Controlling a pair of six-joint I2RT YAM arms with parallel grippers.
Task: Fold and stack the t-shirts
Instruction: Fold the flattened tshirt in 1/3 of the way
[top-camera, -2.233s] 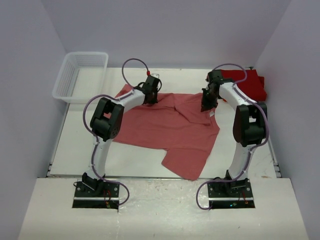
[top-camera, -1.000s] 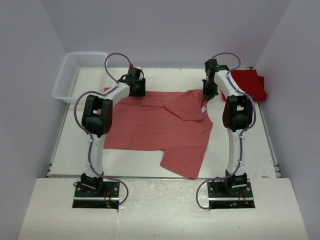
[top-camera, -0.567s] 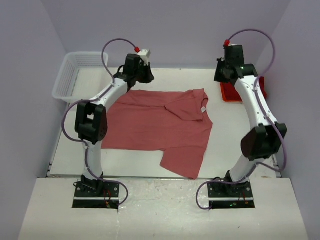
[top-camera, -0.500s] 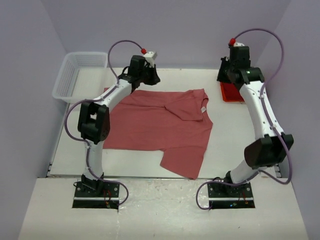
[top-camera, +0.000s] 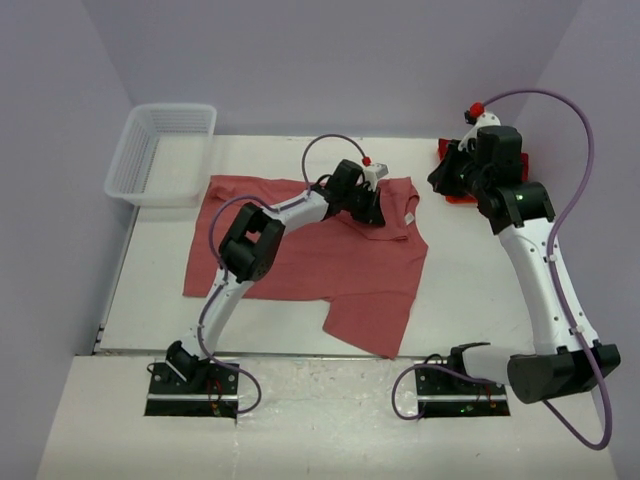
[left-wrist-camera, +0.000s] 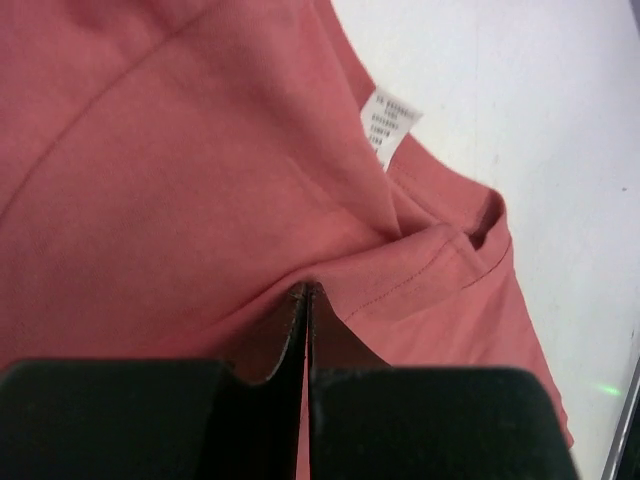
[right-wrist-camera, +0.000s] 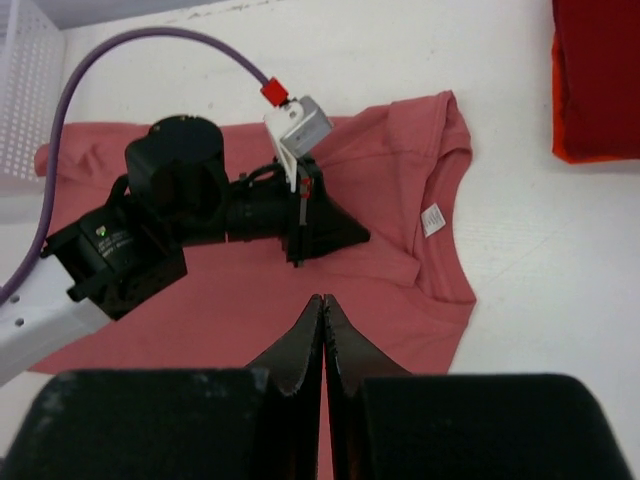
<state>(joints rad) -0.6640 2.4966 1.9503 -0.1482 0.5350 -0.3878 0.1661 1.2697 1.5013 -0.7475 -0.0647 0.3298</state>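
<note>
T-shirts lie in two places: a salmon-red t-shirt (top-camera: 300, 255) is spread over the middle of the table (top-camera: 480, 290), and the folded deep red t-shirts (top-camera: 447, 150) sit at the upper right of the overhead view, largely hidden there by the right arm. The left arm (top-camera: 245, 245) reaches across the spread shirt and covers part of its upper half. The left gripper (left-wrist-camera: 305, 295) has its jaws pressed together and empty, just over the cloth below the collar. The right gripper (right-wrist-camera: 322, 305) hangs raised above the table with its jaws also pressed together and nothing between them. Its camera looks down on the left arm and the collar.

The salmon-red shirt is faded and lies mostly flat with soft creases. One sleeve sticks out toward the lower centre of the overhead view. A white label (left-wrist-camera: 388, 125) shows at the neckline, beside a loose fold. The deep red stack (right-wrist-camera: 598, 75) is a flat, neat rectangle, well apart from the spread shirt.

A white mesh basket (top-camera: 130, 165) stands at the upper left corner of the table, near the shirt's far edge, and no shirt shows in it.
</note>
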